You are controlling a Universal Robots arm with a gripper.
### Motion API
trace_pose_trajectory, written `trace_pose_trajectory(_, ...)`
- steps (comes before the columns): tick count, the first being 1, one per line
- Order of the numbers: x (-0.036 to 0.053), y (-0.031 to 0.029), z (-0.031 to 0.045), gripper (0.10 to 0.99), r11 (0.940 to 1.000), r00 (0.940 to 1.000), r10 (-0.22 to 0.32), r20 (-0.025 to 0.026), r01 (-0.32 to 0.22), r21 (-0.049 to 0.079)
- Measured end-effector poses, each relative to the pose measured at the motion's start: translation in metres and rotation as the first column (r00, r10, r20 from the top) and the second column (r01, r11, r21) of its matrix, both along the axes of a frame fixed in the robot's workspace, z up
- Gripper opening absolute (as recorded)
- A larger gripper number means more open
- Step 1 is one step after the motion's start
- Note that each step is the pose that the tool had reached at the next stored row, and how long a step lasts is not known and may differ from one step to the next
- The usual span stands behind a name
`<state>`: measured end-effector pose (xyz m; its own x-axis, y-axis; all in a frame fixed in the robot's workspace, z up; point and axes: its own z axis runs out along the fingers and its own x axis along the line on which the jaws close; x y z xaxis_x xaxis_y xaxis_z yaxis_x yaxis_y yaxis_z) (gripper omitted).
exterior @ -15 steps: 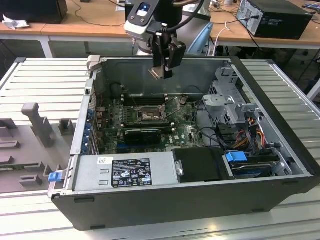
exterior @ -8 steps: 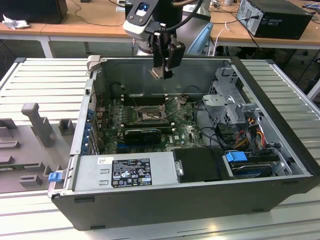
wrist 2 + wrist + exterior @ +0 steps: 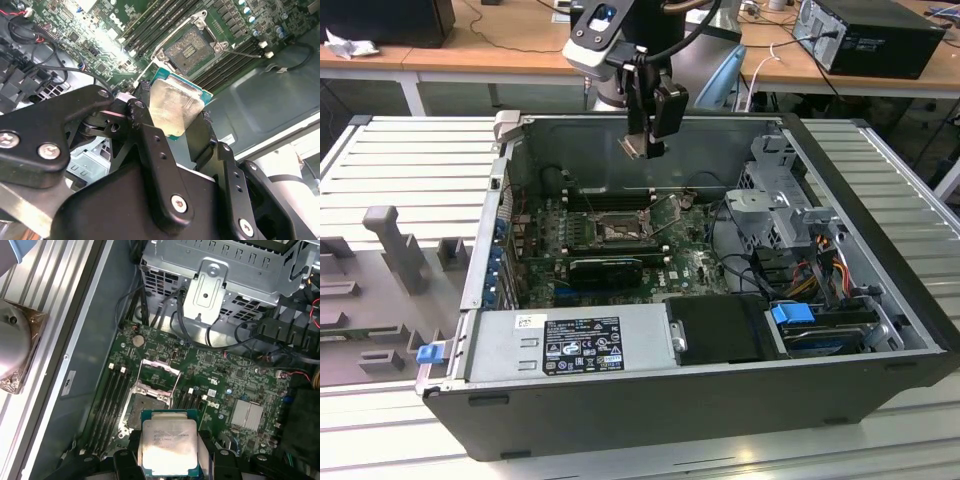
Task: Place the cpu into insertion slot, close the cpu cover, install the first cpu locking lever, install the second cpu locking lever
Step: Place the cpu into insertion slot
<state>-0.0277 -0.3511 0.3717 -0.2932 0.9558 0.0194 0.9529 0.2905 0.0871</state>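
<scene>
The cpu (image 3: pixel 636 146) hung in the upper middle of the exterior view, clear above the open case (image 3: pixel 720 400) and well apart from the board (image 3: pixel 690 265) below. The gripper (image 3: pixel 638 148) was clamped on it, one jaw against each of two opposite edges. That edge grip seemed chosen to leave the silver lid and the underside untouched. In both wrist views the cpu (image 3: pixel 175 107) (image 3: pixel 169 445) sat flat between the jaws with its lid facing the cameras, apparently so that it could go down level.

The slot (image 3: pixel 618 228) lay near the centre of the exterior view, on the green board. In the first wrist view the slot (image 3: pixel 142 407) showed bare and dark, just beyond the cpu's edge. The cover (image 3: pixel 160 363) stood swung up on its far side, which left the opening free.

Judged from this, the placing was not yet done. The chip was lined up roughly over the slot but high above it.
</scene>
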Motion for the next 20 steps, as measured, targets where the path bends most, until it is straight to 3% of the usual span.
trace_pose_trajectory(20, 0.0000, 0.0000, -0.0004, 0.529, 0.9917, 0.9917, -0.128, 0.0000, 0.128, 0.000)
